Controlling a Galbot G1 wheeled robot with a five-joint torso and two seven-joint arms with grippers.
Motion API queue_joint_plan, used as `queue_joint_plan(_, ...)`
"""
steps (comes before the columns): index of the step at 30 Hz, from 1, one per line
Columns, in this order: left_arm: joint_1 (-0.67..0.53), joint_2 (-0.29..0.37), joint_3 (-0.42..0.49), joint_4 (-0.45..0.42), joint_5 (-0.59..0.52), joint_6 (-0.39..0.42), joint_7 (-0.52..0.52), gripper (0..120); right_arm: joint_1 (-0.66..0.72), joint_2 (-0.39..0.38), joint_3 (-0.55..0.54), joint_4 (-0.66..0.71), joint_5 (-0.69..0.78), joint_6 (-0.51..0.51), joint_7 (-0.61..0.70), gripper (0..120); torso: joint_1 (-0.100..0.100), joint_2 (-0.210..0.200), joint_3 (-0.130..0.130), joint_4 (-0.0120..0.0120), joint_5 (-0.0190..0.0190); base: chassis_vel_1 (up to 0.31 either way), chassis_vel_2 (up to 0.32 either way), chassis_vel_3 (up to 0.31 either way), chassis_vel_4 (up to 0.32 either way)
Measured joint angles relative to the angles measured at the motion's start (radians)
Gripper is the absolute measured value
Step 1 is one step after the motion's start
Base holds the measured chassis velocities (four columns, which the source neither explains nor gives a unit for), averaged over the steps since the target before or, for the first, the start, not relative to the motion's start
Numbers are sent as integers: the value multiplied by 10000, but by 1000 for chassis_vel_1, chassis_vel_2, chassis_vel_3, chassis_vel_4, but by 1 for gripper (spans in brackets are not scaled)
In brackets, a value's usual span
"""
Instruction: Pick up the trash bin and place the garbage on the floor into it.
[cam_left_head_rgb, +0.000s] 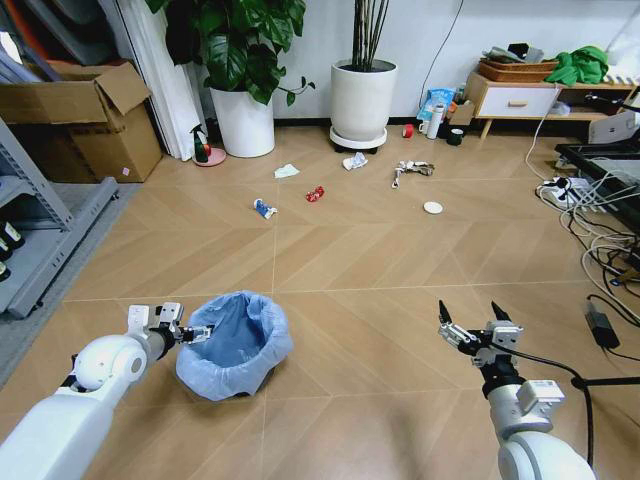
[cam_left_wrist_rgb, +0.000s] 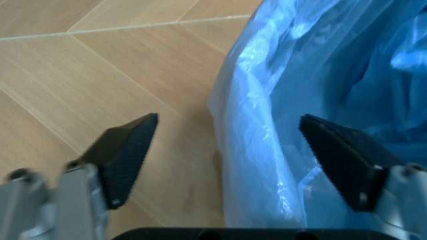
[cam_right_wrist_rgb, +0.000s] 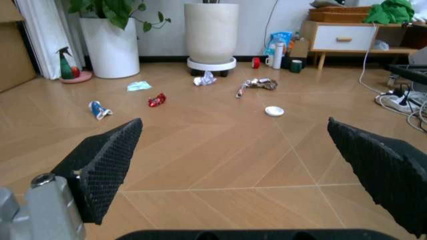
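Note:
The trash bin (cam_left_head_rgb: 235, 345), lined with a crinkled light-blue bag (cam_left_wrist_rgb: 280, 100), stands on the wood floor at the near left. My left gripper (cam_left_head_rgb: 195, 333) (cam_left_wrist_rgb: 230, 150) is open at the bin's left rim, with one finger (cam_left_wrist_rgb: 127, 150) outside the bag and the other (cam_left_wrist_rgb: 340, 155) inside. My right gripper (cam_left_head_rgb: 467, 325) (cam_right_wrist_rgb: 247, 170) hangs open and holds nothing at the near right. Farther ahead lies the garbage: a blue-white wrapper (cam_left_head_rgb: 264, 208) (cam_right_wrist_rgb: 99, 109), a red wrapper (cam_left_head_rgb: 315, 193) (cam_right_wrist_rgb: 157, 100), crumpled white paper (cam_left_head_rgb: 355, 160) (cam_right_wrist_rgb: 206, 79), torn printed paper (cam_left_head_rgb: 412, 170) (cam_right_wrist_rgb: 257, 85) and a white disc (cam_left_head_rgb: 433, 207) (cam_right_wrist_rgb: 274, 111).
Two white plant pots (cam_left_head_rgb: 243, 122) (cam_left_head_rgb: 362, 100) stand by the far wall, beside a green spray bottle (cam_left_head_rgb: 201, 146). Cardboard boxes (cam_left_head_rgb: 85, 120) and a grey rack (cam_left_head_rgb: 40, 230) are at the left. Cables (cam_left_head_rgb: 590, 215) and a low cabinet (cam_left_head_rgb: 520, 100) are at the right.

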Motion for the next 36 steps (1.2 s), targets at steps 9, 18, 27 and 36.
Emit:
queue_joint_plan(9, -5, 46, 101, 220, 407, 29, 381, 50, 21, 17, 3, -27, 2, 12, -28, 100, 0, 0, 0, 0, 0, 0, 0, 0, 0)
queue_joint_plan(18, 17, 50, 204, 314, 790, 11, 814, 15, 15, 47, 21, -26, 25, 31, -119, 100, 0, 0, 0, 1, 2, 0, 0, 0, 0)
queue_joint_plan(27, -43, -22, 237, 334, 756, -42, 859, 0, 27, 108, 24, -50, 27, 41, -130, 100, 0, 2, -1, 1, 3, 0, 0, 0, 0)
queue_joint_plan(36, 305, -342, -222, -168, 136, -134, 75, 0, 134, 46, 102, 42, 226, -190, 102, 100, 1, 1, 1, -1, -6, 0, 0, 0, 0)
